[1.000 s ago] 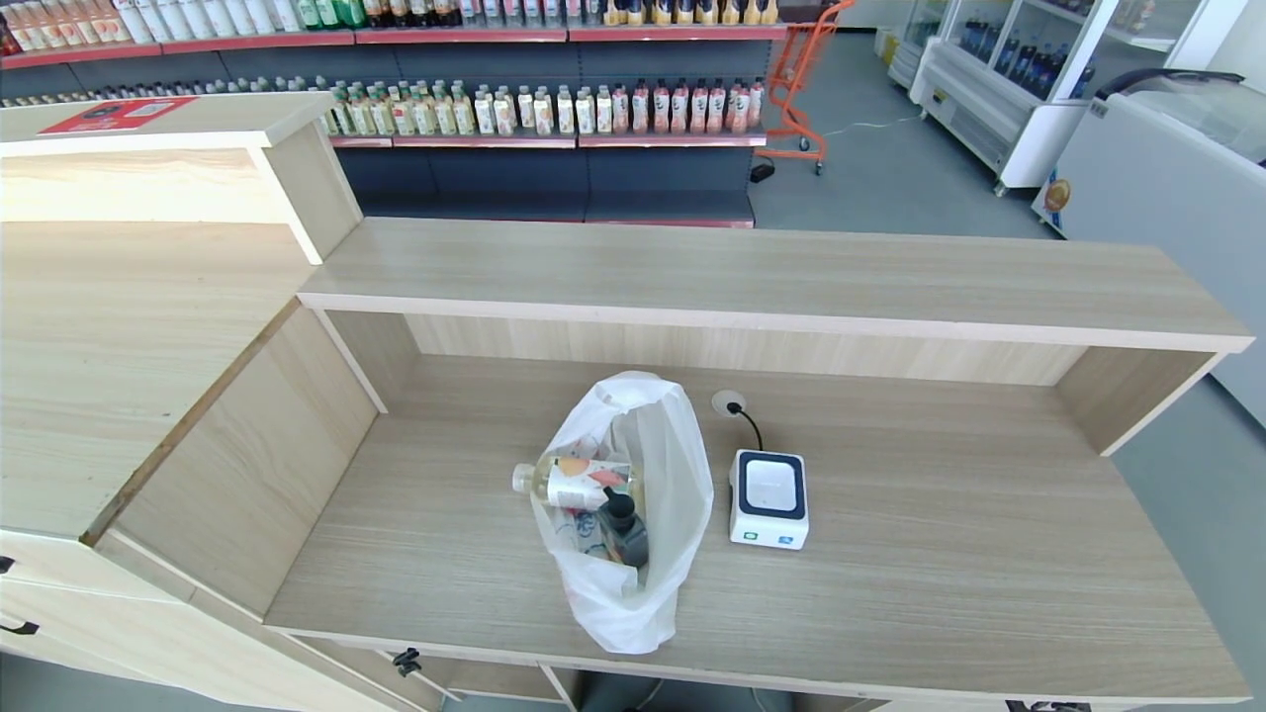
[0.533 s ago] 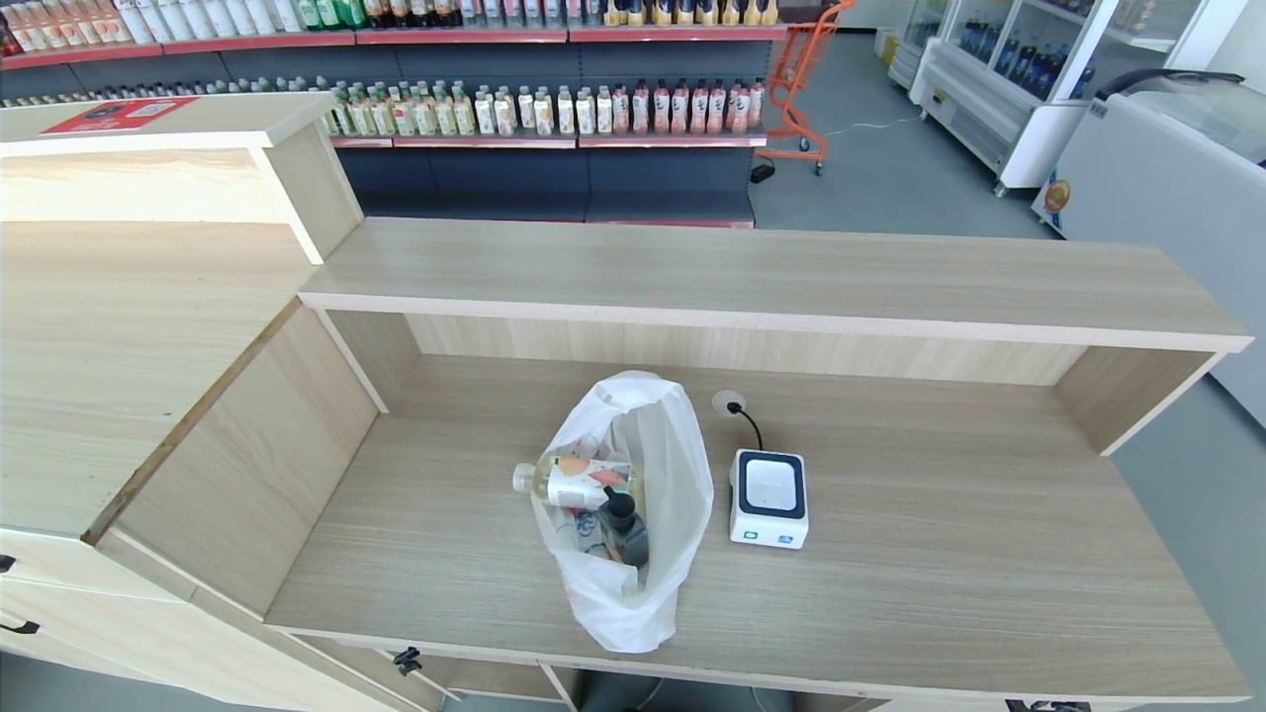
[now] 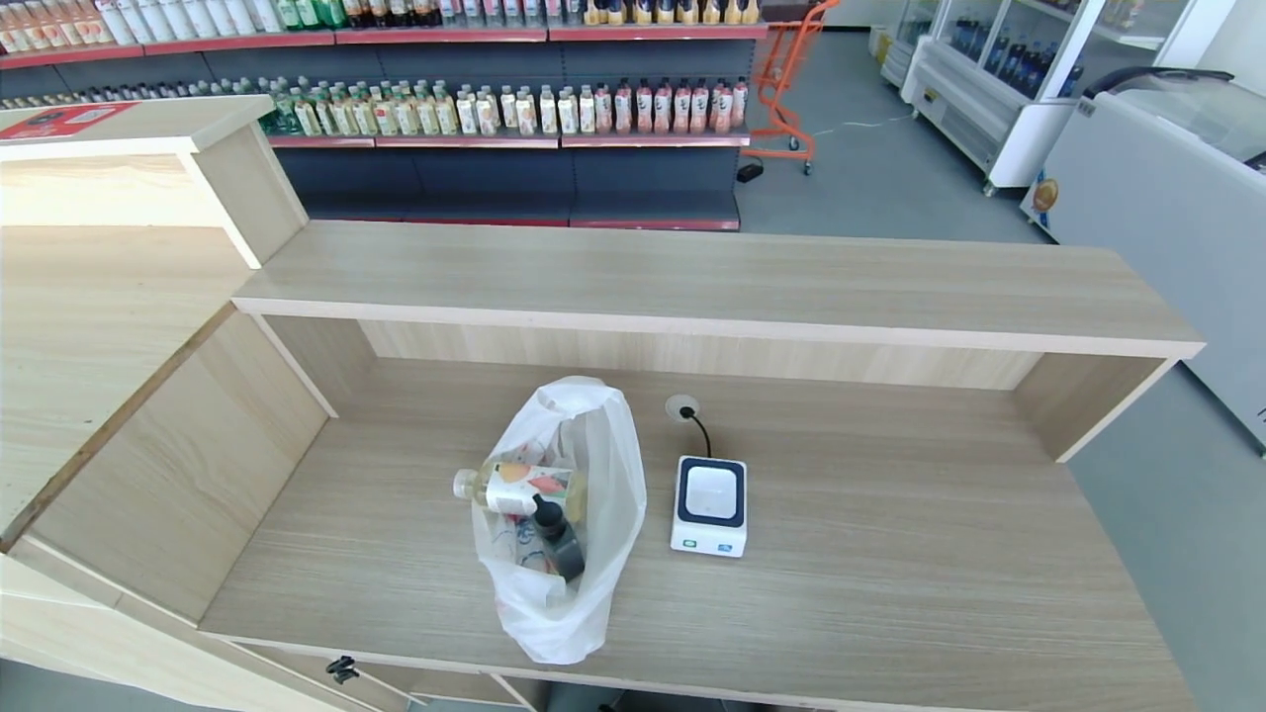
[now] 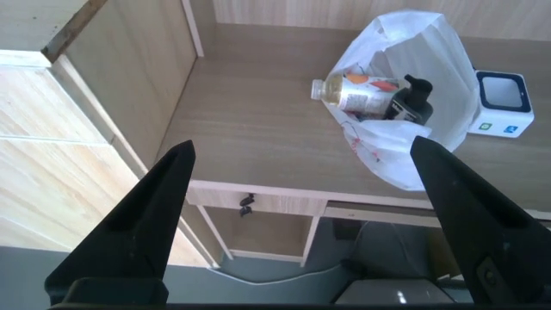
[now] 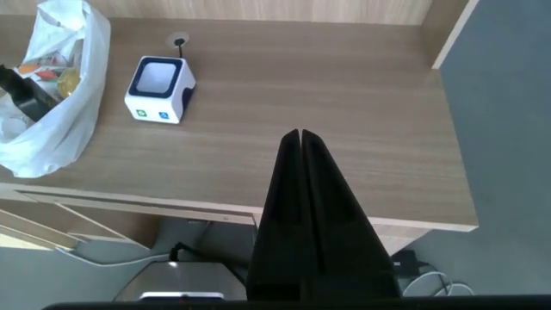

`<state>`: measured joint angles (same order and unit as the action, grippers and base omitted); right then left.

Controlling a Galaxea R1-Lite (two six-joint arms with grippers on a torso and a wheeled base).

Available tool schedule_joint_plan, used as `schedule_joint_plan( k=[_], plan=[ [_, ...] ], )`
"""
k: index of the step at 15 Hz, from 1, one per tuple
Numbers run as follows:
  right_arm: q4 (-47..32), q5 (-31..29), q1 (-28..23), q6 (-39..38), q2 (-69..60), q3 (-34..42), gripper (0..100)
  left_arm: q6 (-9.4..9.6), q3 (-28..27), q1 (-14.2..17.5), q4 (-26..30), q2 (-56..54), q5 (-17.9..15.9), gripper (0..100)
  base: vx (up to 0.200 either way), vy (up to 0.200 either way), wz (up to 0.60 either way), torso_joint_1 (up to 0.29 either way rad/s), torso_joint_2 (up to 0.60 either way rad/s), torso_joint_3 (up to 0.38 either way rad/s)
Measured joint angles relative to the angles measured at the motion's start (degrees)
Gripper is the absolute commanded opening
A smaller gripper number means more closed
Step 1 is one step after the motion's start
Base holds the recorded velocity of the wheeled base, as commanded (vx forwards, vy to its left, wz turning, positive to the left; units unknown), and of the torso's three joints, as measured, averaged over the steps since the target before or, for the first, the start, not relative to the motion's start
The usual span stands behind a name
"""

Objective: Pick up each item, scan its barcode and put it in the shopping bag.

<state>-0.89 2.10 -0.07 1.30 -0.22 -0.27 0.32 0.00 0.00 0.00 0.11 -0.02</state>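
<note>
1. One left claw [image 4: 301, 148], spread wide and empty, nearer than the shopping bag [image 3: 618, 475].
2. One right claw [image 5: 300, 136], pressed together, empty.
3. One shopping bag on the worktop [image 3: 890, 554], with two bottles showing inside: clear bottle [image 3: 514, 488], dark pump bottle [image 3: 559, 539].
4. One scanner [image 3: 709, 504] just right of the bag.

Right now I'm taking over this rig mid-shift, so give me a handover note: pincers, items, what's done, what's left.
Left pincer open, empty, held back from the counter.
Right pincer shut, empty.
Shopping bag stands on the counter, scanner just to its right.
Drink bottle lies across the bag's mouth, dark pump bottle inside.
Done: both bagged.
Left: probably nothing more to scan.
</note>
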Motion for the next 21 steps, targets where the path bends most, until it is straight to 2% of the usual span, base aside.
schedule_joint_plan(
  k=[21],
  plan=[
    [0.0, 0.0, 0.0, 0.0, 0.1, 0.0, 0, -0.13, 0.0, 0.0, 0.0, 0.0, 0.0, 100, 0.01, 0.0, 0.0, 0.0, 0.0, 0.001]
  ],
)
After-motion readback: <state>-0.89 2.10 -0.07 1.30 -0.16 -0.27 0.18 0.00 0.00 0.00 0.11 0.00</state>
